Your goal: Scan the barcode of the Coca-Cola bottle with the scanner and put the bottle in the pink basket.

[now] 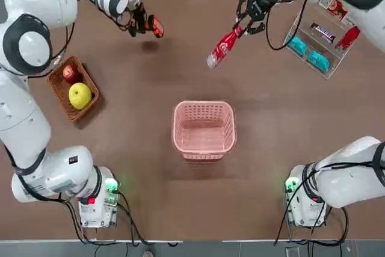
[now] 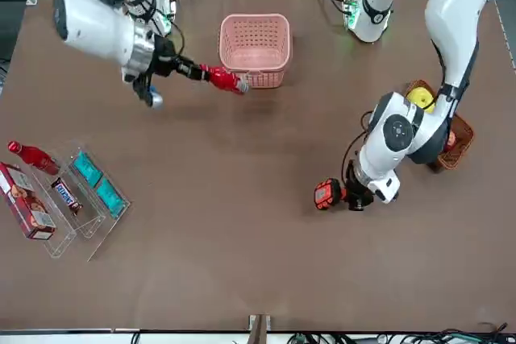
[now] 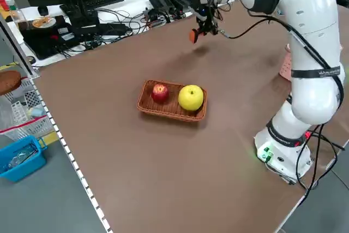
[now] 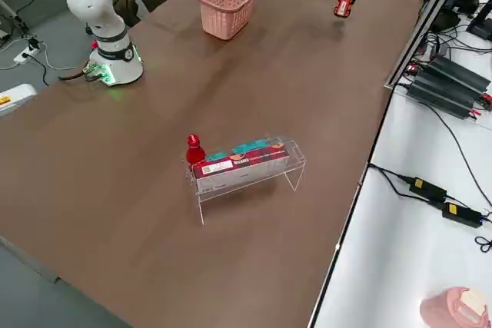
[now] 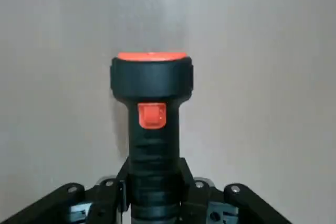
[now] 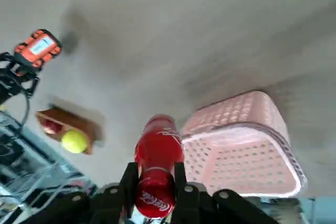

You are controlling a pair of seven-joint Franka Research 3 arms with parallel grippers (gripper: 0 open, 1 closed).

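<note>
My right gripper [image 1: 242, 26] is shut on the cap end of the red Coca-Cola bottle [image 1: 221, 47], holding it tilted above the table at the far centre right; the bottle [image 6: 157, 156] fills the right wrist view, clamped between the fingers. My left gripper [image 1: 139, 25] is shut on the handle of the black and orange scanner [image 1: 154, 26], held above the far left of the table; the scanner [image 5: 151, 114] rises between the fingers in the left wrist view. The pink basket [image 1: 204, 129] stands in the middle of the table, with nothing in it.
A brown wicker basket [image 1: 73, 88] with a red apple and a yellow fruit sits at the left. A clear rack [image 1: 319, 43] at the far right holds snack packs and a second red bottle [image 2: 31, 155]. The arm bases stand at the near corners.
</note>
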